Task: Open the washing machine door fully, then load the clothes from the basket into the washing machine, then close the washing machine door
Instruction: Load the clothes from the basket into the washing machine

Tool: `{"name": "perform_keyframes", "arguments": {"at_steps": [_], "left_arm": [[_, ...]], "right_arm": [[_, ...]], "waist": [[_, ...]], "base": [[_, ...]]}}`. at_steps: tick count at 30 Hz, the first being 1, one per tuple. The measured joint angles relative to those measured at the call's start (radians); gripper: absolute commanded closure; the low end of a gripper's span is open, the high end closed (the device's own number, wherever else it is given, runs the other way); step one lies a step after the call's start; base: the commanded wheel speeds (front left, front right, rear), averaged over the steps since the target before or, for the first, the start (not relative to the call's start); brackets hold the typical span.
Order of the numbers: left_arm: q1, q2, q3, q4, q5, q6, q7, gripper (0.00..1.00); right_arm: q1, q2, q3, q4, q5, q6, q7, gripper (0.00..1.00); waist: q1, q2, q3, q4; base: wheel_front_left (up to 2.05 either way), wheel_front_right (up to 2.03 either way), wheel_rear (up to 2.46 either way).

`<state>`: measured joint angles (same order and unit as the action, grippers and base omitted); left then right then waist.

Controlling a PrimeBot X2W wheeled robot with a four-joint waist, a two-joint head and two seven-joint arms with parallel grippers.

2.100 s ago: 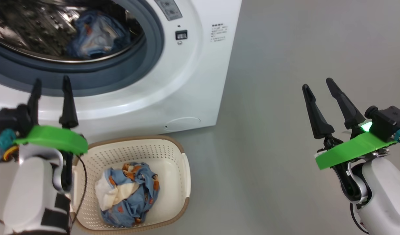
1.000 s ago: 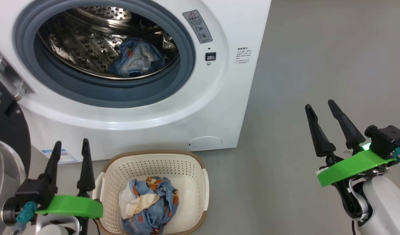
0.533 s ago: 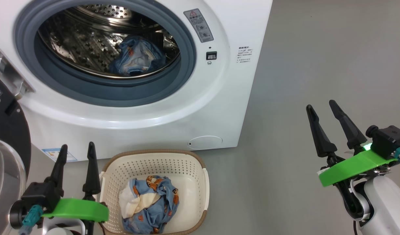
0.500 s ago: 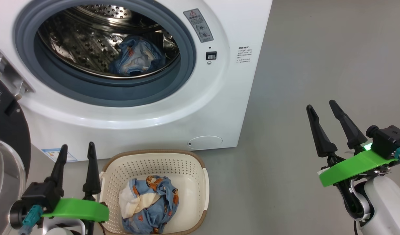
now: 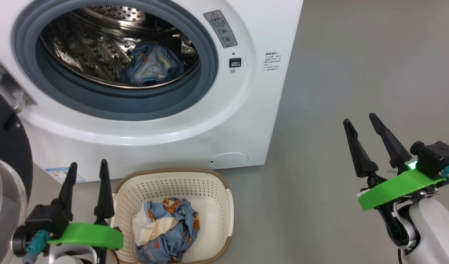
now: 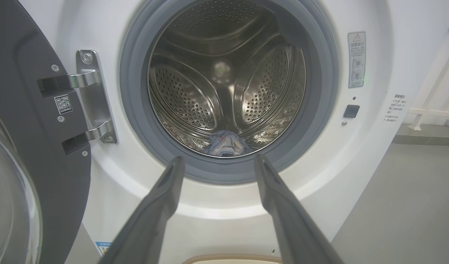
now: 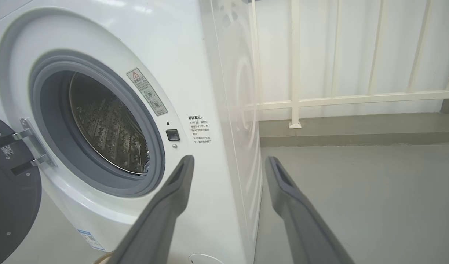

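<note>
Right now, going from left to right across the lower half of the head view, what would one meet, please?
washing machine door → left gripper → basket, holding the clothes → right gripper

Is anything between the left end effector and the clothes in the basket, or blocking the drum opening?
Nothing visible. The open left end effector hangs just left of the basket, whose clothes lie uncovered. The washing machine door is swung aside leftward; the drum holds one garment, its mouth unobstructed.
</note>
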<state>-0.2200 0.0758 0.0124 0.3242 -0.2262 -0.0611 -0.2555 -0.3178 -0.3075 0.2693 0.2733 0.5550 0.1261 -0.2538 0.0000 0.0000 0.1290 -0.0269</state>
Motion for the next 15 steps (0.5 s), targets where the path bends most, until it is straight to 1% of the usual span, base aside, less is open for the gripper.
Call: {"name": "perform_keyframes", "arguments": {"at_steps": [15], "left_arm": [[-0.002,-0.008,-0.008,0.008,0.000,-0.002,0.000,0.00]], "right_arm": [[0.000,-0.003,0.001,0.000,0.000,0.000,0.000,0.00]], "waist": [[0.0000,0.0000,0.033,-0.007]], "base": [[0.00,0.00,0.00]]}}
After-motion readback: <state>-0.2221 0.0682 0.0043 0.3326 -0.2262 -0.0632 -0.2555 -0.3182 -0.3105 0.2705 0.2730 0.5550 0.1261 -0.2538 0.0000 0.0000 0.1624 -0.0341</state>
